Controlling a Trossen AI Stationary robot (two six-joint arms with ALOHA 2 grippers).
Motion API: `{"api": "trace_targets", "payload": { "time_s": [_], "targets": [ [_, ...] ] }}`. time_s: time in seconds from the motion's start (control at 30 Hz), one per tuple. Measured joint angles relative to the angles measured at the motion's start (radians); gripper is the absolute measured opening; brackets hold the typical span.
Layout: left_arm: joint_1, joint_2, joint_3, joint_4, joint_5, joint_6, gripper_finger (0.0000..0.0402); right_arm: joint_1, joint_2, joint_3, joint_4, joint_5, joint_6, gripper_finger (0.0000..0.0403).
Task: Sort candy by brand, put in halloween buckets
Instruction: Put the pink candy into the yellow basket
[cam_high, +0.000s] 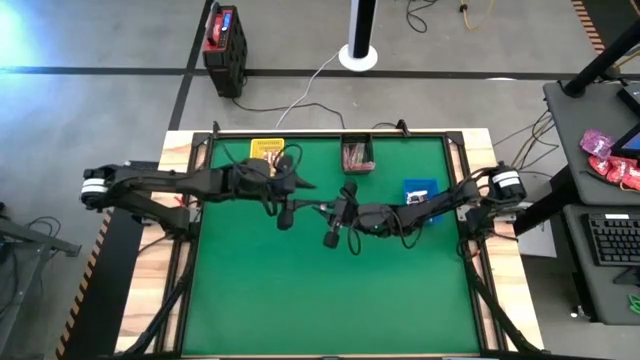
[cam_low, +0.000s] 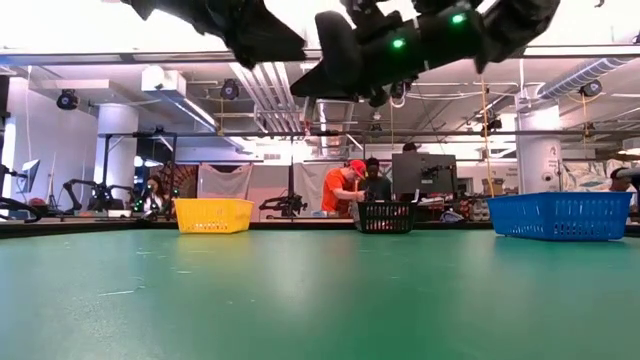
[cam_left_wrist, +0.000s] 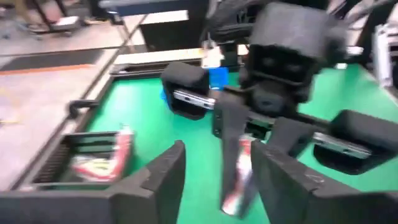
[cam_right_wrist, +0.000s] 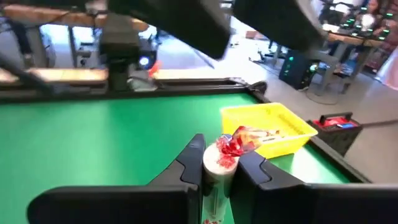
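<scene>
Both grippers meet in mid-air over the middle of the table's far half. My right gripper (cam_right_wrist: 221, 168) (cam_high: 328, 210) is shut on a white and silver candy bar (cam_right_wrist: 225, 157) with a crumpled red end. My left gripper (cam_left_wrist: 224, 180) (cam_high: 305, 195) is open and faces it; the bar (cam_left_wrist: 239, 177) stands between its two fingers, and whether they touch it I cannot tell. The yellow bucket (cam_right_wrist: 267, 127) (cam_high: 267, 150), black bucket (cam_left_wrist: 87, 162) (cam_high: 357, 155) and blue bucket (cam_low: 560, 215) (cam_high: 420, 190) stand along the far side. Candy lies in the yellow and black ones. My right gripper pinches the candy bar between its two fingers, with the crumpled red end (cam_right_wrist: 235, 144) sticking out past the fingertips. The bar lies along the fingers. It is lifted clear, high above the table.
The green mat (cam_high: 330, 300) spreads bare toward the near edge, inside a dark raised frame (cam_high: 470, 260). A black-and-red box (cam_high: 222, 45) stands on the floor beyond the table. People stand at benches (cam_low: 350, 190) in the room behind.
</scene>
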Motion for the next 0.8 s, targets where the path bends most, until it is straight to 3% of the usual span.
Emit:
{"api": "trace_targets", "payload": {
  "time_s": [0.27,0.57,0.8],
  "targets": [
    [-0.002,-0.167,0.119,-0.271,-0.054,0.018,0.0189,-0.152,0.112,0.174,0.002,-0.19,0.013,0.0034],
    [-0.009,-0.371,0.073,-0.329,-0.088,-0.067,0.0189,-0.274,0.386,0.492,0.002,-0.279,0.01,0.0034],
    [-0.015,-0.435,0.043,-0.337,-0.093,-0.069,0.0189,-0.333,0.538,0.669,-0.006,-0.346,0.087,0.0033]
  ]
}}
